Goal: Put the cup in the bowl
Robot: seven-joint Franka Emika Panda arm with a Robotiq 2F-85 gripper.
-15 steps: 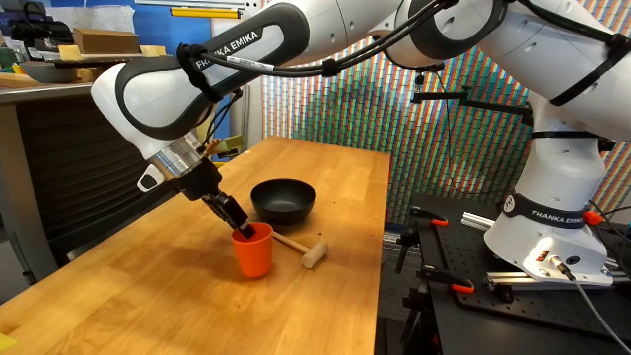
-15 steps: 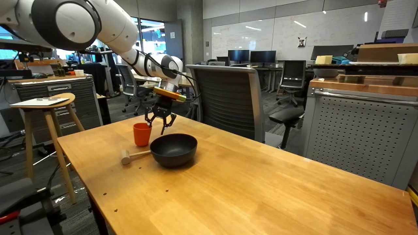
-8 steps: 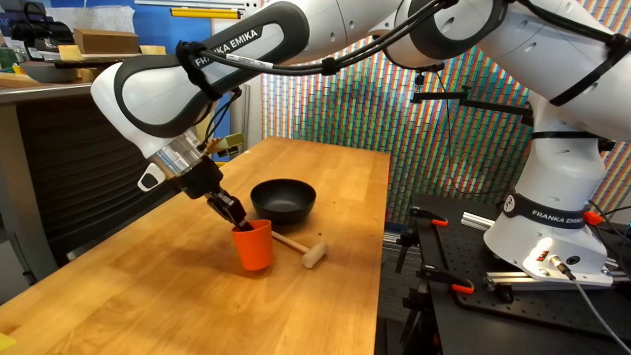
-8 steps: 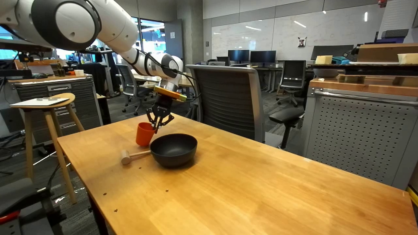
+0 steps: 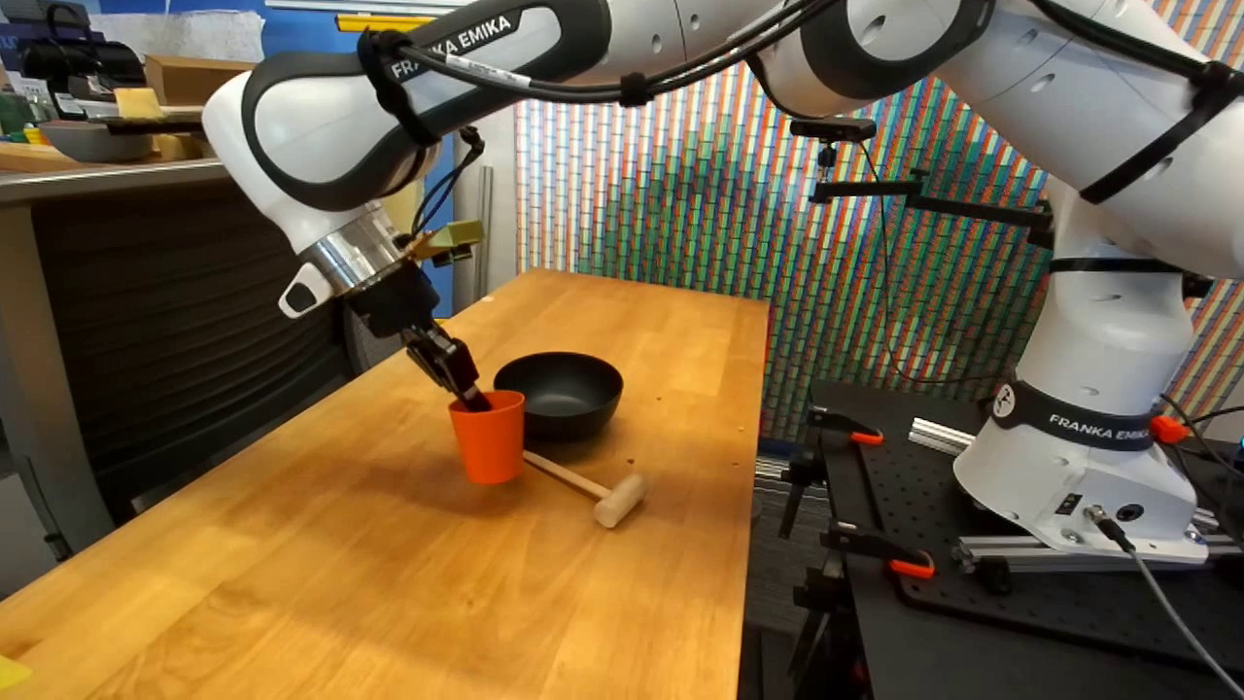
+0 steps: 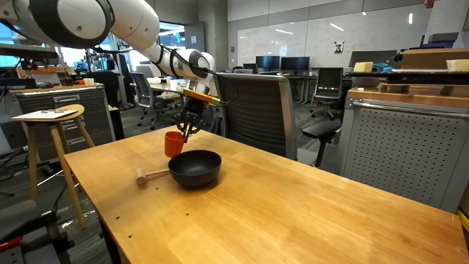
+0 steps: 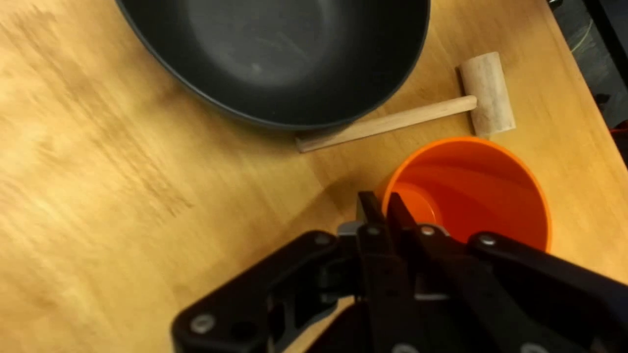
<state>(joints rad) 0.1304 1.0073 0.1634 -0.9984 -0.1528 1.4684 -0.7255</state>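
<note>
So, carry stage, I judge: my pincer (image 7: 380,205) pinches the cup (image 7: 471,189) by its wall. Cup looks clear of the worktop (image 5: 603,603), near the bowl (image 6: 195,169), not over it. Next I should clear the bowl's rim, centre, lower, release.

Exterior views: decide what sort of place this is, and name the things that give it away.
Most likely a robotics lab, perhaps one sharing office space. A Franka arm dominates the foreground, while farther back computer monitors stand before a wide whiteboard.
</note>
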